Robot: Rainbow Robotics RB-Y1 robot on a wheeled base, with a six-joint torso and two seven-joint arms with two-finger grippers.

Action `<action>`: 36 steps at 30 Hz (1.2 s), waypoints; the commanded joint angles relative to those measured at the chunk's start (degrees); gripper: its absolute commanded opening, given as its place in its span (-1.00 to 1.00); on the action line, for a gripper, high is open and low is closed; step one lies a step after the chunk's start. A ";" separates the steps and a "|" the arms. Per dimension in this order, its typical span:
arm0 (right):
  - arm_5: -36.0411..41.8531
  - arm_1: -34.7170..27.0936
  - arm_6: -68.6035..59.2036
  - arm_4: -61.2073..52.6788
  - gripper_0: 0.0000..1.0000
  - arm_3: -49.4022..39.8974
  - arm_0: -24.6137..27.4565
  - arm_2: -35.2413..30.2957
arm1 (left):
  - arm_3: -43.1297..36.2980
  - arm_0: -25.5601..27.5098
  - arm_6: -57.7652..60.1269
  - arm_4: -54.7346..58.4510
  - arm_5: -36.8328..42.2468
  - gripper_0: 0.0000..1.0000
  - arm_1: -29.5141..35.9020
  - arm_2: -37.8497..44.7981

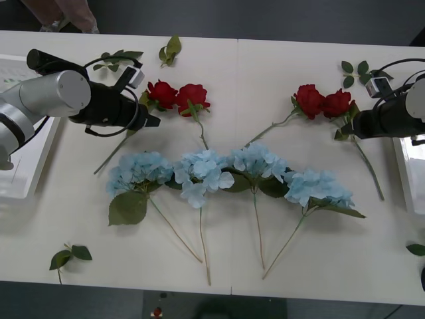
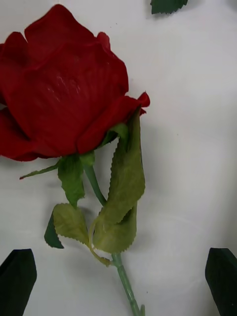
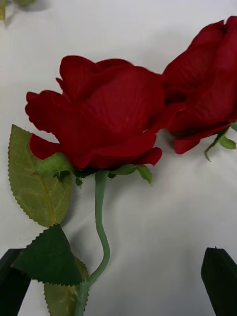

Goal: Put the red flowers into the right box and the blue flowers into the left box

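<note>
red flowers (image 1: 163, 93): four | blue flowers (image 1: 137, 167): four | white boxes (image 1: 26, 166): two | loose leaf sprigs (image 1: 169, 50): five

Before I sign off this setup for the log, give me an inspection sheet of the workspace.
Surface: white table, seam down its middle.
Red flowers: four roses, one pair toward the left, one pair toward the right, all on the table.
Blue flowers: four hydrangeas in a row nearer the robot, unboxed.
Left box: at the table's left edge.
Right box: at the right edge.
Clutter: loose leaf sprigs scattered about.
Grippers: left gripper open over a left rose's stem; right gripper open over a right rose's stem.
Cables: black cables along both wrists.
Surroundings: dark floor beyond.
</note>
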 commanded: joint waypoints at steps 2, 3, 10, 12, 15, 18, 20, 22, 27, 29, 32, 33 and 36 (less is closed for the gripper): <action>-1.18 -0.15 -1.13 0.23 1.00 2.14 -2.19 1.05 | 2.76 -2.89 -0.09 -0.92 -1.48 1.00 -1.76 0.62; -1.44 -0.15 -1.04 0.23 1.00 2.67 -2.28 1.40 | 3.55 -3.16 -0.18 -1.19 -1.48 1.00 -2.20 0.53; -1.97 0.47 -1.30 0.32 1.00 4.52 -2.28 2.63 | 5.04 -3.51 -0.18 -3.38 -1.57 1.00 -3.78 -0.17; -2.59 0.91 -1.30 0.32 1.00 5.48 -2.37 2.63 | 5.13 -3.51 -0.18 -3.21 -2.45 1.00 -3.69 -1.49; -3.55 1.44 -1.22 0.32 1.00 6.71 -2.37 2.72 | 5.13 -3.42 0.00 -3.03 -4.38 1.00 -3.78 -3.16; -3.90 1.70 -1.39 0.40 1.00 7.24 -2.37 2.72 | 5.22 -3.42 0.08 -3.21 -4.73 1.00 -3.87 -3.60; -4.08 1.96 -1.48 0.40 1.00 7.42 -2.37 2.72 | 5.22 -3.42 0.00 -3.47 -4.73 1.00 -3.95 -3.60; -4.70 2.23 -1.57 0.49 1.00 7.77 -2.37 2.81 | 5.83 -3.42 0.08 -3.65 -4.73 1.00 -4.22 -3.95; -5.57 2.58 -1.65 0.67 1.00 8.21 -2.37 2.81 | 7.59 -3.42 0.08 -3.91 -5.70 1.00 -5.18 -4.04; -5.66 2.67 -1.65 0.75 1.00 8.21 -2.37 2.72 | 7.77 -3.42 0.17 -3.82 -5.79 1.00 -5.27 -4.04; -5.66 2.67 -1.65 0.75 1.00 8.21 -2.46 2.81 | 8.03 -3.42 0.44 -3.56 -5.79 0.73 -5.27 -4.13; -5.66 2.75 -1.65 0.67 0.82 8.21 -2.37 2.81 | 8.21 -3.42 0.44 -3.30 -5.79 0.54 -5.27 -4.04; -5.66 2.75 -1.65 0.75 -0.03 8.21 -2.37 2.81 | 9.00 -3.42 0.52 -1.71 -5.79 -0.11 -5.27 -4.13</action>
